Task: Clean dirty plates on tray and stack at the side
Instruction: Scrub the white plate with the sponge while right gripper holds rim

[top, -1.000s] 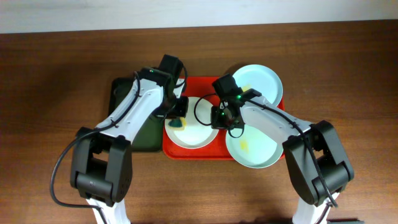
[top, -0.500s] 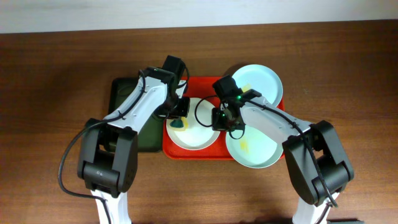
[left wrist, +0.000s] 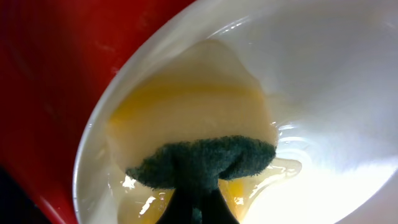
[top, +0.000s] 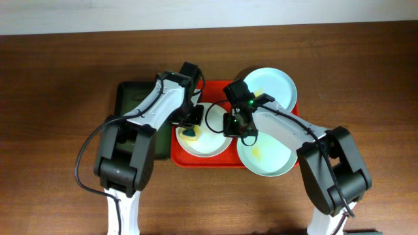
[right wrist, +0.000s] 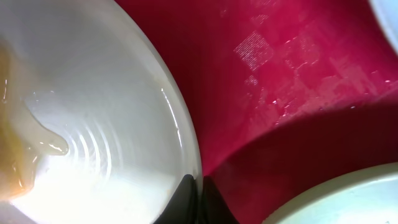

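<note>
The red tray point(top: 186, 159) holds three plates: a white plate point(top: 208, 140) at front left, a pale blue plate point(top: 277, 81) at the back right with a yellow smear, and a pale mint green plate point(top: 271, 160) at front right with a yellow smear. My left gripper point(top: 189, 128) is shut on a dark green sponge point(left wrist: 205, 160) and presses it on the white plate's point(left wrist: 323, 81) yellow smear point(left wrist: 186, 102). My right gripper point(right wrist: 198, 186) is shut on the white plate's rim point(right wrist: 186, 134), over the tray point(right wrist: 280, 68).
A dark green tray point(top: 128, 98) lies left of the red tray, partly under my left arm. The brown wooden table point(top: 59, 98) surrounds both trays. A pale wall runs along the far edge.
My left gripper has moved the sponge rightward and slightly forward on the white plate. The right gripper and the plates have stayed put.
</note>
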Tool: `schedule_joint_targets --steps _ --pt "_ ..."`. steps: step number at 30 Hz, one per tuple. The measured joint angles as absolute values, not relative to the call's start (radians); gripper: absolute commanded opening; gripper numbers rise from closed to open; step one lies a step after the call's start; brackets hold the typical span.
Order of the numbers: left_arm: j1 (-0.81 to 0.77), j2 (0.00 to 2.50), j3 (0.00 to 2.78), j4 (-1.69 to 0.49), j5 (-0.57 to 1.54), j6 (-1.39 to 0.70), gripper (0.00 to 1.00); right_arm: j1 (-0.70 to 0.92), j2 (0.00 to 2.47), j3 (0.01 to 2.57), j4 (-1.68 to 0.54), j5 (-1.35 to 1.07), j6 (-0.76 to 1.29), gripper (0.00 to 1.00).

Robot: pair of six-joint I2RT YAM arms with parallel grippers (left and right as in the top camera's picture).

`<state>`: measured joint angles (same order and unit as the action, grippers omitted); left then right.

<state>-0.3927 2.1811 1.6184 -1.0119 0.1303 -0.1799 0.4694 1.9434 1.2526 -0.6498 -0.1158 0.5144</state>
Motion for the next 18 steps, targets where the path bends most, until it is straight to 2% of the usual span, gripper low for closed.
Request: schedule_joint_targets --steps 10,18 --pt "-0.396 2.193 1.632 -0.99 0.338 -0.176 0.0 0.469 1.942 1.253 -0.654 -0.094 0.516 0.04" --pt "-0.339 2.049 1.631 -0.984 0.354 -0.176 0.0 0.469 1.942 1.249 -0.641 -0.095 0.515 0.04"
